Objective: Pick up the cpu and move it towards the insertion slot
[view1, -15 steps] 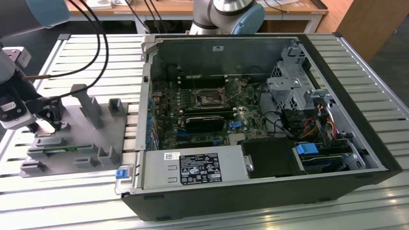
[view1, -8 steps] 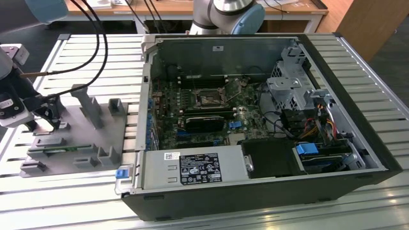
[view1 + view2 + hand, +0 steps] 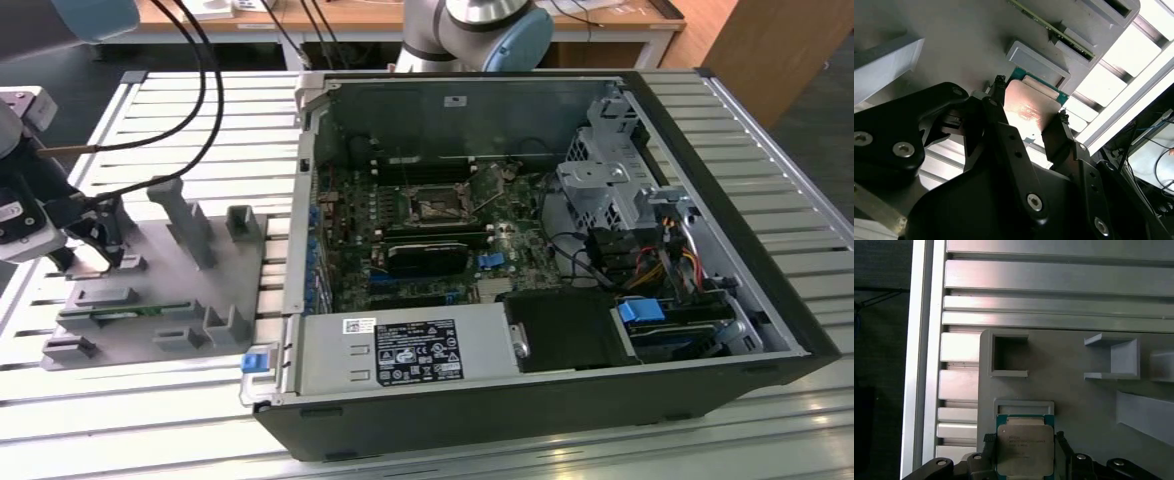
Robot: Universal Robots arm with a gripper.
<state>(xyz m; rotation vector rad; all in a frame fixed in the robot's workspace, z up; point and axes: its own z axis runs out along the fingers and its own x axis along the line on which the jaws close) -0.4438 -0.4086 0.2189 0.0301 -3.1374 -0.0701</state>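
In both wrist views the cpu (image 3: 1025,452) (image 3: 1026,112), a flat square chip with a shiny metal top and green rim, sits between my black fingertips (image 3: 989,441). It lies at the edge of a shallow holder on the grey plastic fixture (image 3: 1074,390). My gripper (image 3: 1024,439) (image 3: 1030,98) is shut on the cpu, one finger against each side. In the exterior view my gripper (image 3: 118,260) hangs low over the fixture (image 3: 174,300) at the exterior view's left. The insertion slot (image 3: 437,205), a dark square socket in a silver frame, sits on the motherboard inside the open computer case, far from my gripper.
The open black computer case (image 3: 747,230) fills the middle and right of the exterior view, with drive cages, cables and a power supply (image 3: 400,352) inside. Upright posts (image 3: 187,225) rise from the fixture beside my gripper. All stands on a slatted aluminium table (image 3: 160,400).
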